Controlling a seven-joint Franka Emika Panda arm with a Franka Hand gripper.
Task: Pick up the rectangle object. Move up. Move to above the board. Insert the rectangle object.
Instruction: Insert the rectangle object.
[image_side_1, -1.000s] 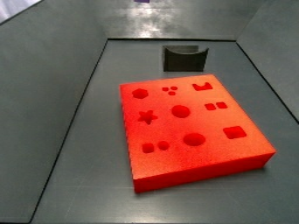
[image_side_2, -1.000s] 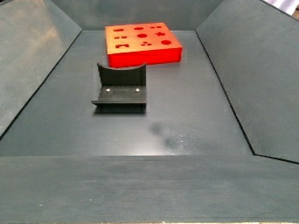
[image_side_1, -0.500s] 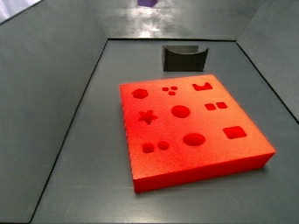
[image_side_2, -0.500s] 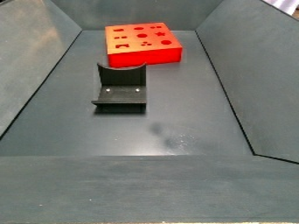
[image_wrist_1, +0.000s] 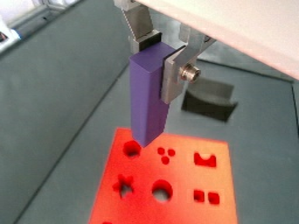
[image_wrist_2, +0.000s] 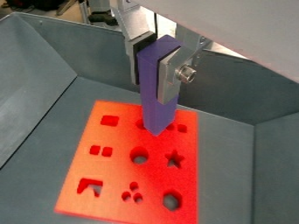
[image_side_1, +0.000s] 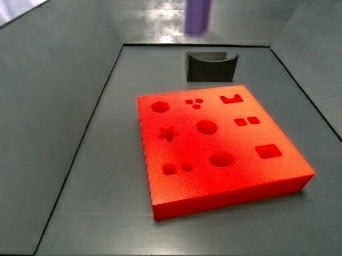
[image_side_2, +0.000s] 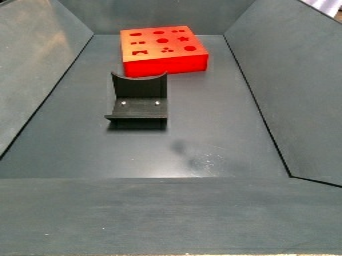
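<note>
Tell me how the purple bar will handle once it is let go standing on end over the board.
The rectangle object looks stiff: it hangs straight between the gripper fingers. Tall and slim, it would probably tip if stood free on the board. Its flat faces mean it should not roll, and they likely grip well.

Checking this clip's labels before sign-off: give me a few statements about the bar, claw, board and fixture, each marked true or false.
1. The claw grips the purple bar. True.
2. The purple bar already sits in a hole of the board. False: in both wrist views it hangs above the board, held upright.
3. The fixture rests on top of the board. False: in a side view it stands on the floor beside the board.
4. The board's holes hold no pieces. True.
5. The purple bar's lower end shows at the top of a side view. True.
</note>
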